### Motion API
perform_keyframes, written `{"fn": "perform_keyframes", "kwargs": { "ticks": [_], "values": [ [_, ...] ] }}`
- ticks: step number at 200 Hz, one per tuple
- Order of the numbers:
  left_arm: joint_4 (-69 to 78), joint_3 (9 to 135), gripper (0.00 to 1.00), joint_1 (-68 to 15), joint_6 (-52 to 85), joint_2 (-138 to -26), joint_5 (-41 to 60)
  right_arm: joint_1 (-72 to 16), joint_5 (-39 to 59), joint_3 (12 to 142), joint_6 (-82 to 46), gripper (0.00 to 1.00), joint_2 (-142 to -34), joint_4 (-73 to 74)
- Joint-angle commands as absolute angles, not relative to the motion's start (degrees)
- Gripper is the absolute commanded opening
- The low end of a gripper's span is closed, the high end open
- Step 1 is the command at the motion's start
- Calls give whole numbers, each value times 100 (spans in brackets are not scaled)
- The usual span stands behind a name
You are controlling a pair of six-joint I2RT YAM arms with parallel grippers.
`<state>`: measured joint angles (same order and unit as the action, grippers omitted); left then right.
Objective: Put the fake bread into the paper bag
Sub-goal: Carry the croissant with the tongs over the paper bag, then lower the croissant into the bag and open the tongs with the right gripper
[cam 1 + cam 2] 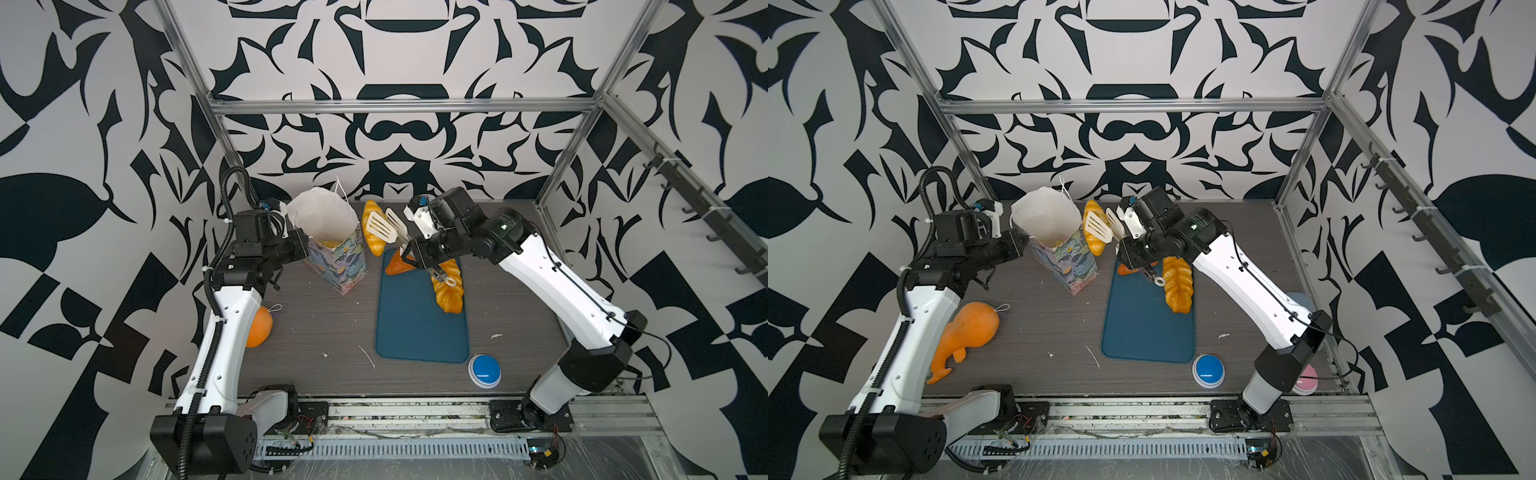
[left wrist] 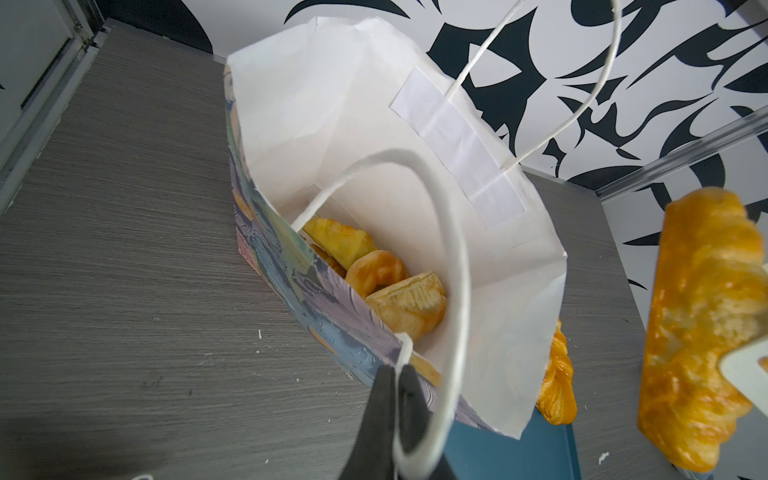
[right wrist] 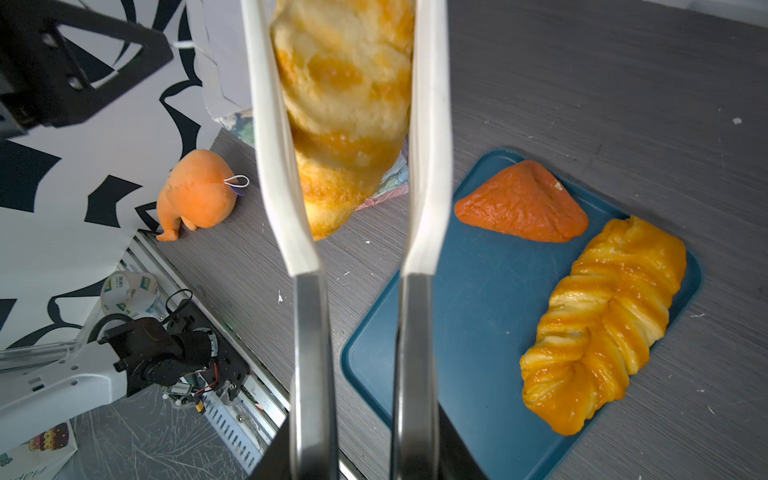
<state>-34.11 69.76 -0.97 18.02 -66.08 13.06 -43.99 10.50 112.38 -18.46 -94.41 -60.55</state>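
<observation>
Toy: an orange plush toy [image 1: 971, 328] lay near the left edge of the worktop [image 1: 316, 332], beside the left arm. It was not bread.
Left gripper: the left gripper [image 2: 395, 384] had its jaws pinched shut on the bag's near handle [image 2: 453, 257], close to the rim, which seemed to keep the mouth open.
Bag: the bag [image 1: 338, 266] stood upright near the far edge, left of middle. It had a pastel leafy print outside and was white inside.
Bread in bag: several glossy golden pieces [image 2: 399, 299] lay at the bottom, but their number could not be told.
Croissant: the croissant [image 1: 376, 245] hung in the air just right of the bag's mouth. It was golden, shiny and ridged, with one tip pointing down.
Tongs: the tongs [image 1: 380, 226] pressed their white slotted heads on the croissant from both sides.
Right gripper: the right gripper [image 1: 411, 251] had its jaws narrow, closed on the tongs' metal arms.
Handling: the croissant looked light, soft and slippery. Flat heads across its thick middle seemed the safest hold, since a tip would likely slide out.
Triangle: the triangle [image 3: 523, 208] was darker orange and wrinkled, and lay at the tray's far left corner.
Loaf: the loaf [image 3: 602, 320] was long and braided. It lay along the tray's right edge, partly over the rim, and was probably best gripped mid-length across its width.
Tray: the blue tray [image 1: 415, 324] lay about mid-worktop.
Button: a blue button [image 1: 484, 370] sat near the front edge, by the tray's near right corner.
</observation>
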Motion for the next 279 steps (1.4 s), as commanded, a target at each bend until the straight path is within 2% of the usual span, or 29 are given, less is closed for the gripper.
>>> {"fn": "perform_keyframes", "kwargs": {
  "ticks": [1,93,279],
  "values": [
    [-3483,6948,0,-70,1795,-6649,1317,-4478,1200,11765,-1730,38,-9470,-5858],
    [-3478,6948,0,-70,1809,-6666,1344,-4801,1318,13647,-1613,38,-10627,-6110],
    [-3471,6943,0,-62,1808,-6641,1368,-4580,1730,14609,-1827,38,-11926,-5788]
  ]
}}
